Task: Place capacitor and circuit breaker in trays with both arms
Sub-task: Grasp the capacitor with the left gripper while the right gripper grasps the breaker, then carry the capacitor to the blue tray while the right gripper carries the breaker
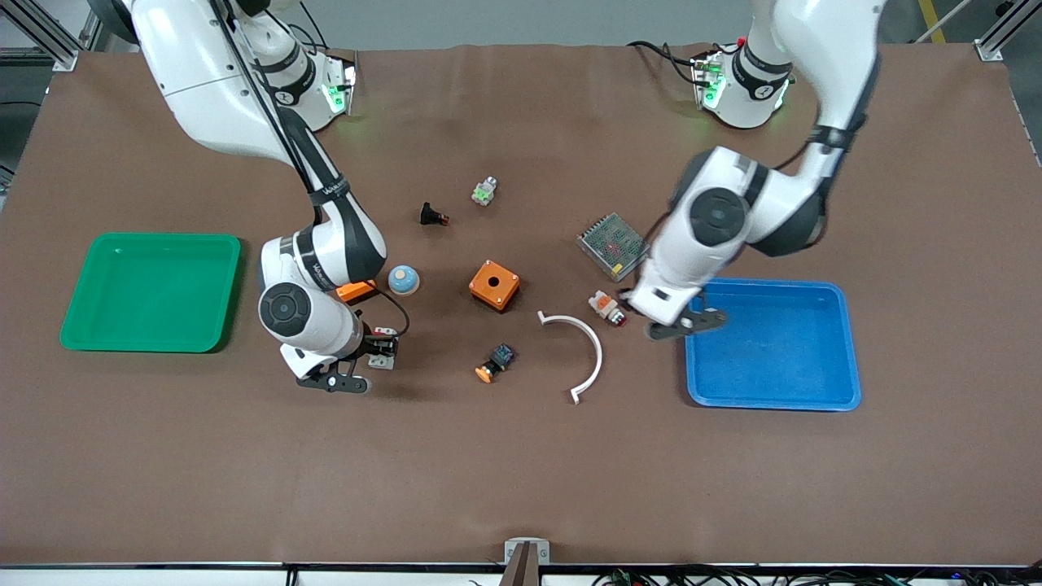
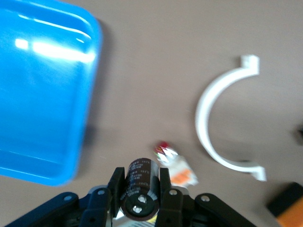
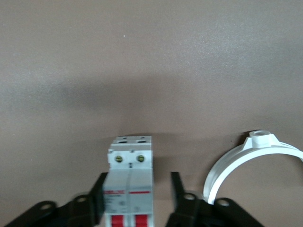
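Note:
My left gripper [image 1: 680,325] is shut on the capacitor [image 2: 139,182], a black cylinder with its silvery end toward the wrist camera. It hangs over the table beside the corner of the blue tray [image 1: 773,399], close to the white-orange button part [image 1: 608,308]. My right gripper [image 1: 376,348] is open around the white-grey circuit breaker [image 3: 129,182] with red toggles, also seen from the front [image 1: 383,356]. One finger [image 3: 98,194] touches it and the other [image 3: 175,189] stands apart. This is on the table between the green tray [image 1: 151,346] and the orange-blue button [image 1: 495,362].
A white curved clip [image 1: 582,354] lies between the two grippers. An orange box [image 1: 494,285], a blue dome [image 1: 403,280], a second orange box [image 1: 356,290], a black push-button [image 1: 433,216], a green-silver part [image 1: 484,191] and a mesh-covered unit [image 1: 612,244] lie mid-table.

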{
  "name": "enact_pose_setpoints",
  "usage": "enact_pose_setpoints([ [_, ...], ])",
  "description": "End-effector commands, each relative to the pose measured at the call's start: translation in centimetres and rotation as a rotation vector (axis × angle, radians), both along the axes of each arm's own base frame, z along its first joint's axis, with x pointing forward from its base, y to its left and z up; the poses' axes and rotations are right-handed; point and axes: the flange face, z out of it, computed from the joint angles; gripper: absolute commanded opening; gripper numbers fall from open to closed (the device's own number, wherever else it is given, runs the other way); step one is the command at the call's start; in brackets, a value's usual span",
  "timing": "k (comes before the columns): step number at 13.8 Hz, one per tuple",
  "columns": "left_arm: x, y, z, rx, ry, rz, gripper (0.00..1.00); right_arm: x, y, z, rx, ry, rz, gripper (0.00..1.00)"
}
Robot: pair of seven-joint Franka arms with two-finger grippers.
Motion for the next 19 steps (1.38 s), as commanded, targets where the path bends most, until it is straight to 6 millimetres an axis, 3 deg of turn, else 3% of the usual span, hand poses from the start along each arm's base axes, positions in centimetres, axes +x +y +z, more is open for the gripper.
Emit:
enact_pose_setpoints([
  [1,1.0,6.3,-1.7,0.03,0.033,-0.048,0.0,0.2,0.2,0.0,0.01,-0.001,-0.018,0.25],
  [3,1.8,11.4,-3.2,0.055,0.05,-0.077,0.0,0.2,0.3,0.1,0.01,0.001,-0.016,0.19],
  [6,1.9,17.0,-5.5,0.047,0.079,-0.103,0.0,0.7,-0.6,1.5,0.012,-0.006,-0.015,0.17],
  [7,1.9,19.2,-6.6,0.038,0.072,-0.115,0.0,0.9,-1.2,3.8,0.009,0.002,-0.017,0.17],
  [9,1.8,21.9,-9.0,0.022,0.057,-0.132,0.0,1.6,-4.3,8.0,-0.004,0.059,-0.042,0.17],
  [11,1.8,22.7,-10.8,0.014,0.058,-0.121,0.01,1.5,-9.5,12.2,-0.003,0.127,0.015,0.17],
  [12,1.8,23.0,-11.4,0.012,0.066,-0.118,0.02,1.5,-13.1,13.7,0.01,0.139,0.04,0.17],
  [14,1.7,22.8,-12.3,0.008,0.07,-0.121,0.06,1.1,-20.9,14.9,0.042,0.182,0.057,0.17],
  [16,1.8,22.9,-12.6,0.007,0.064,-0.119,0.08,0.2,-29.1,14.2,0.074,0.201,0.098,0.18],
  [17,2.0,23.0,-12.4,0.007,0.061,-0.12,0.16,-0.5,-33.1,13.4,0.062,0.204,0.135,0.18],
  [18,2.1,22.8,-12.3,0.006,0.058,-0.123,0.4,-1.1,-36.3,12.9,0.04,0.199,0.158,0.18],
  [19,2.2,22.8,-12.1,0.006,0.053,-0.118,0.73,-1.9,-38.8,12.2,0.026,0.196,0.157,0.18],
])
